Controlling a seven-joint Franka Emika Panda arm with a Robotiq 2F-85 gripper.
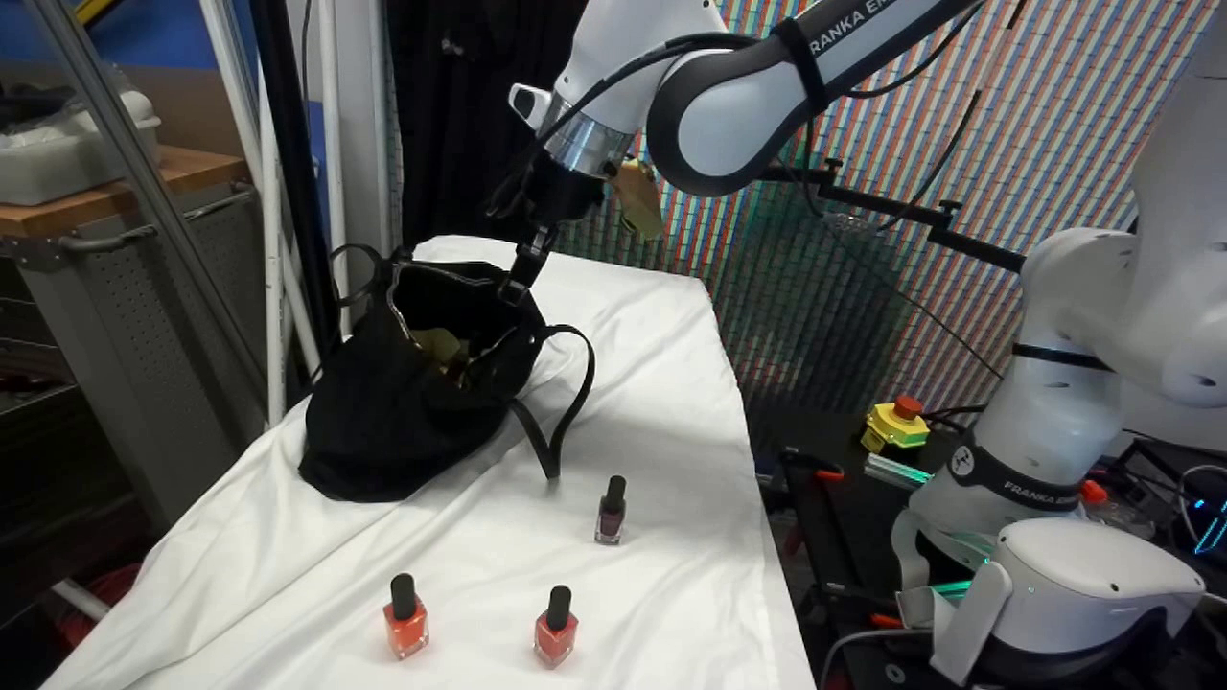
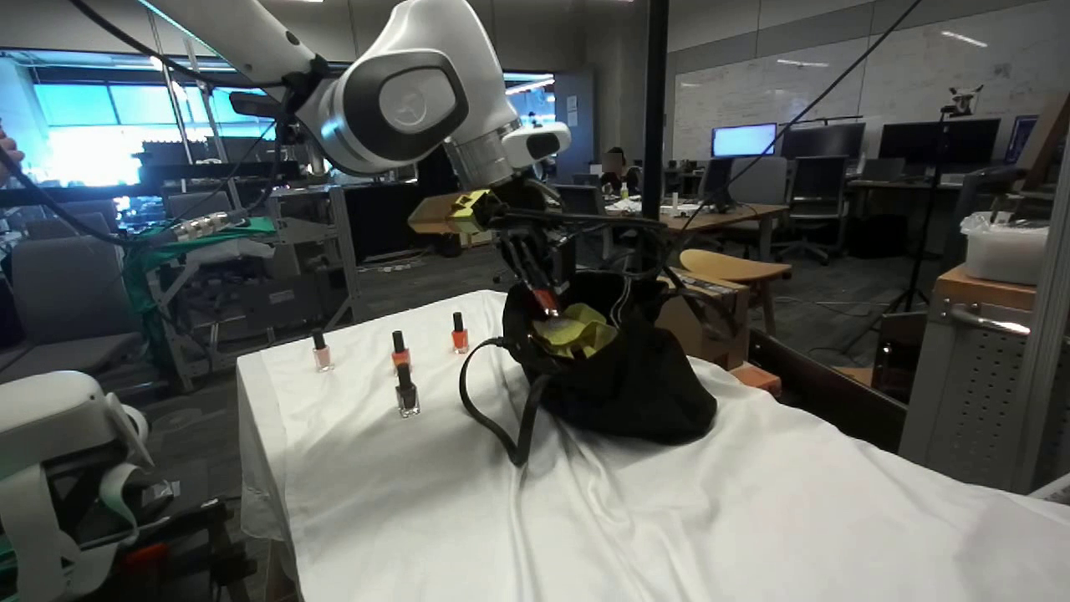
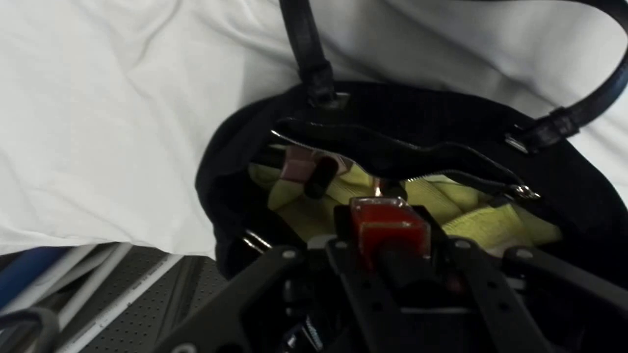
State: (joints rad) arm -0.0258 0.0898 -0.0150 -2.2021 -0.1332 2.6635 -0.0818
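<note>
Red bottle point(image 3: 392, 228) is up close in the wrist view, with the gripper point(image 3: 385, 223) clamped on it. Just beyond gapes a black bag point(image 3: 422, 110), yellow cloth point(image 3: 483, 228) bunched inside and a pink bottle point(image 3: 298, 165) resting on that. In an exterior view I find the red bottle tilted at the bag's mouth, base lowermost; on the white sheet point(image 2: 710, 518) stand a pale bottle point(image 2: 323, 359), a dark bottle point(image 2: 407, 397) and two orange bottles point(image 2: 460, 341). In an exterior view the strap point(image 1: 551, 460) trails over the sheet, near the dark bottle, and the gripper hangs by the bag's rim, its tip so dim there that I can't quite make out the red bottle.
</note>
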